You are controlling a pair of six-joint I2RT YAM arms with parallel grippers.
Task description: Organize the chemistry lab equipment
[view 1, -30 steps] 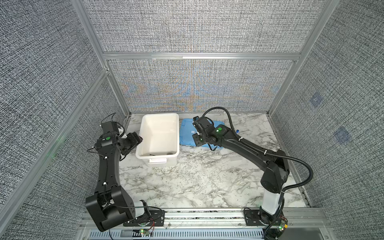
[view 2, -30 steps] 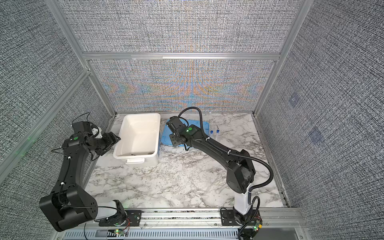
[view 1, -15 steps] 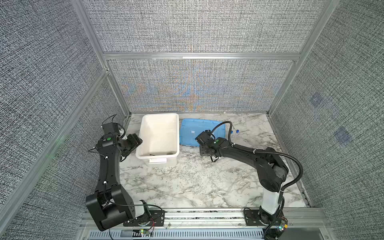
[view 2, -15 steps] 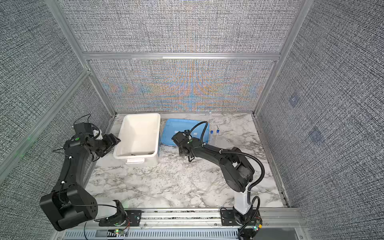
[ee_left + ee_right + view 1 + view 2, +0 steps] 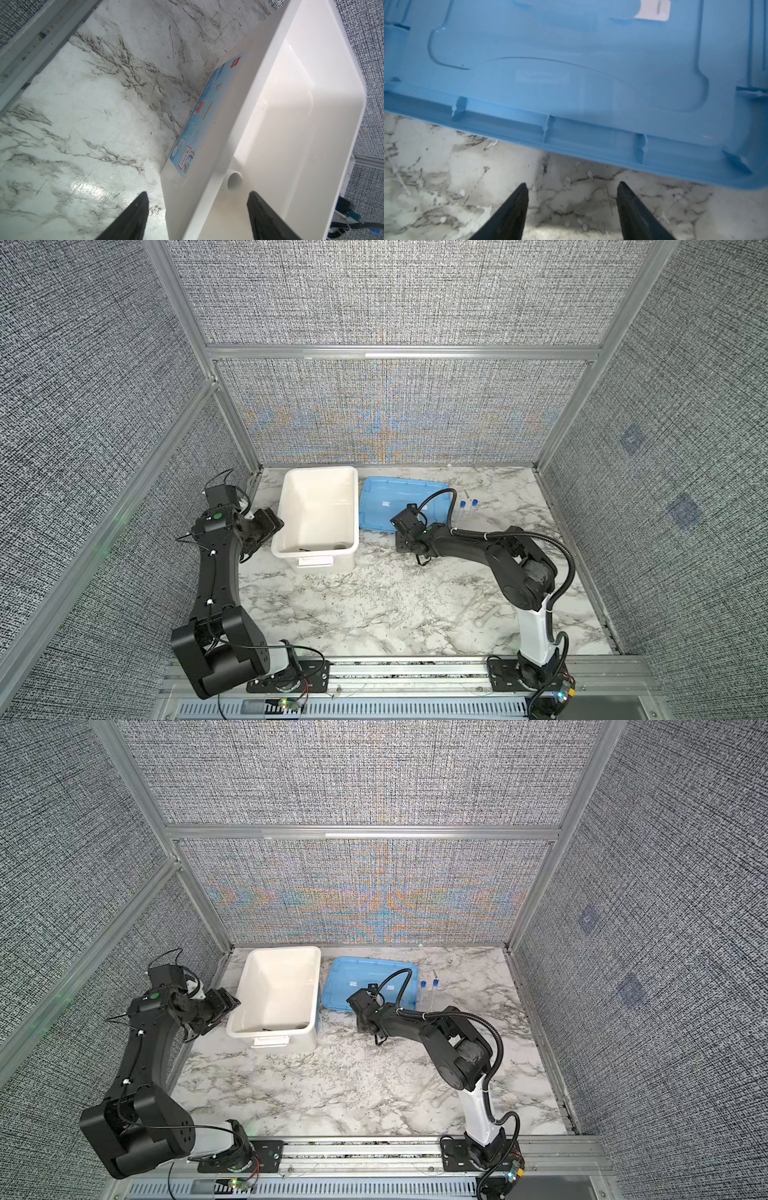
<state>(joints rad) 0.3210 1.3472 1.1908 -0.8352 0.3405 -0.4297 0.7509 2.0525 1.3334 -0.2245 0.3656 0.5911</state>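
I watch right gripper come off blue lid; second ago it sits over lid's far-left part beside white tub, arm hiding much of lid; now it hangs at lid's near edge over marble table, jaws apart; lid's top nearly all in view; right forearm pulled back toward its base, reach shorter.

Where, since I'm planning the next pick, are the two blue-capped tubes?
In both top views the two tubes sit side by side on the table towards the back, just right of the blue lid.
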